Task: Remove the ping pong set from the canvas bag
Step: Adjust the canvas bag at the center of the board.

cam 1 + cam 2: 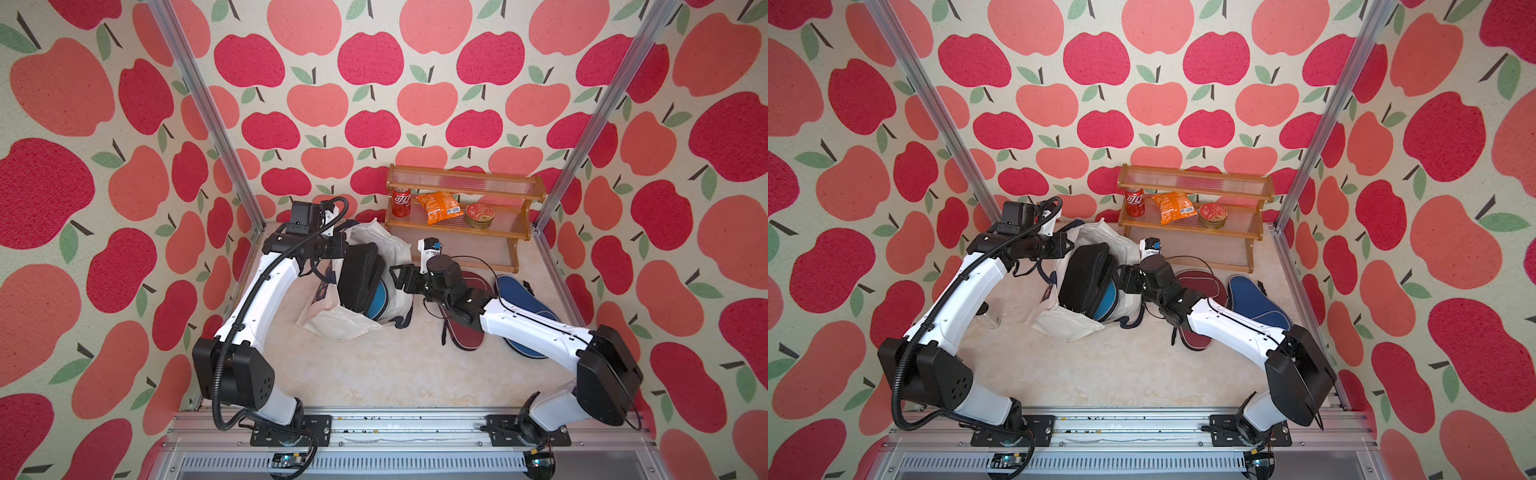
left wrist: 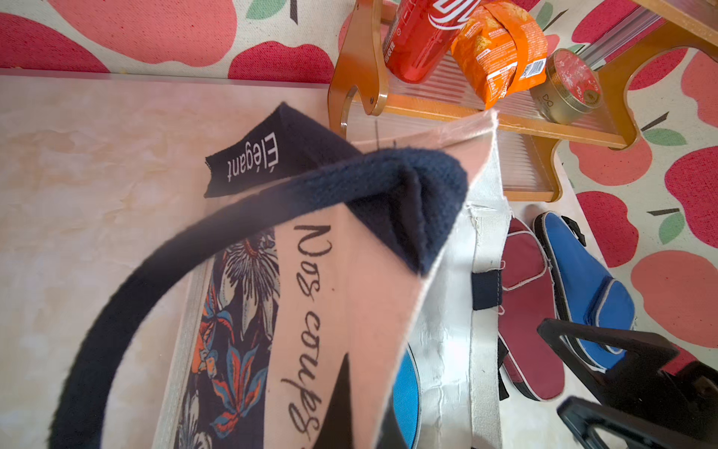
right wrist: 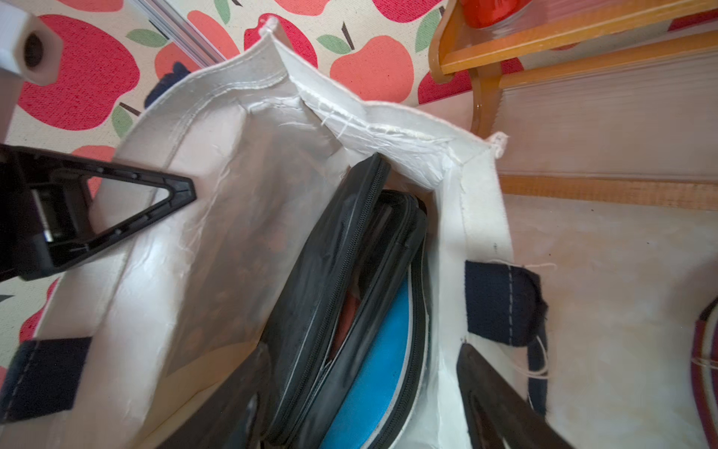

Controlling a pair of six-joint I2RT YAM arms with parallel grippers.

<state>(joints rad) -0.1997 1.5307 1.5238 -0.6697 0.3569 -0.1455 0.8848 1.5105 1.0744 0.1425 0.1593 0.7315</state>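
The off-white canvas bag [image 1: 340, 324] [image 1: 1067, 322] lies mid-table with its mouth turned toward the right arm. Two black-edged cases [image 1: 359, 270] [image 3: 330, 252] and a teal-blue cover [image 1: 380, 299] [image 3: 373, 369] stick out of it. My left gripper [image 1: 338, 245] [image 2: 365, 388] is shut on the bag's lettered wall [image 2: 349, 272], near a navy strap. At the bag's mouth my right gripper [image 1: 399, 276] [image 3: 363, 350] is open, its fingers wide on either side of the cases. A maroon cover [image 1: 469, 336] and a dark blue cover [image 1: 519, 295] lie on the table, partly under the right arm.
A wooden two-tier rack [image 1: 528, 187] stands at the back right, holding a red can [image 1: 401, 202], an orange snack packet [image 1: 438, 208] and a round tin [image 1: 479, 215]. Aluminium posts and apple-print walls close in both sides.
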